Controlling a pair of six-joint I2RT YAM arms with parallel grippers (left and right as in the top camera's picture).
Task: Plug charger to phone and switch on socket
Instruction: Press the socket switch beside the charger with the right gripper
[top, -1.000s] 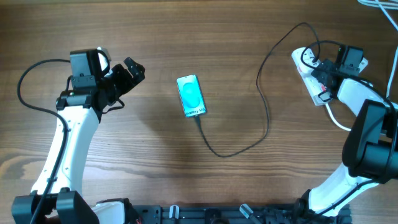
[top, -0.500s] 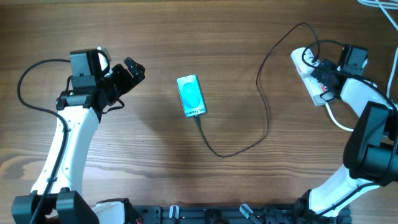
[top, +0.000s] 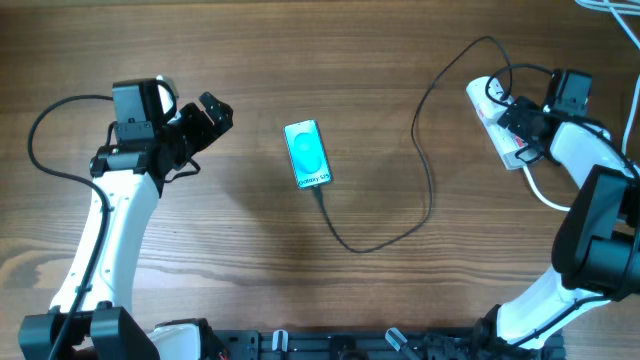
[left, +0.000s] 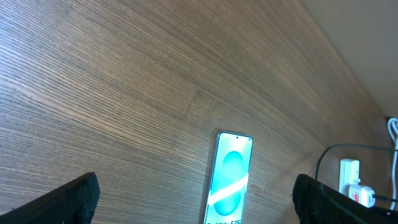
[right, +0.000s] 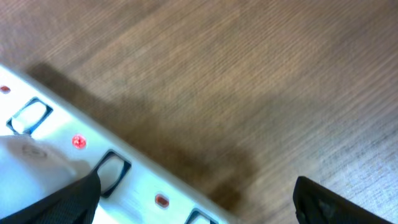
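Observation:
The phone (top: 308, 153) lies flat mid-table with a teal-blue screen; it also shows in the left wrist view (left: 229, 180). The thin black charger cable (top: 425, 170) runs from the phone's bottom edge in a loop to the white socket strip (top: 493, 118) at the right. My left gripper (top: 208, 118) is open and empty, left of the phone. My right gripper (top: 522, 125) is open just above the socket strip (right: 124, 180), whose small red switches (right: 161, 200) and white plug (right: 31, 162) show close below the fingers.
A thicker white cable (top: 545, 195) leaves the socket strip toward the right arm. More white cable lies at the top right corner (top: 610, 12). Bare wood surrounds the phone.
My right gripper has shifted slightly over the socket strip. The left arm, phone and cable have not moved.

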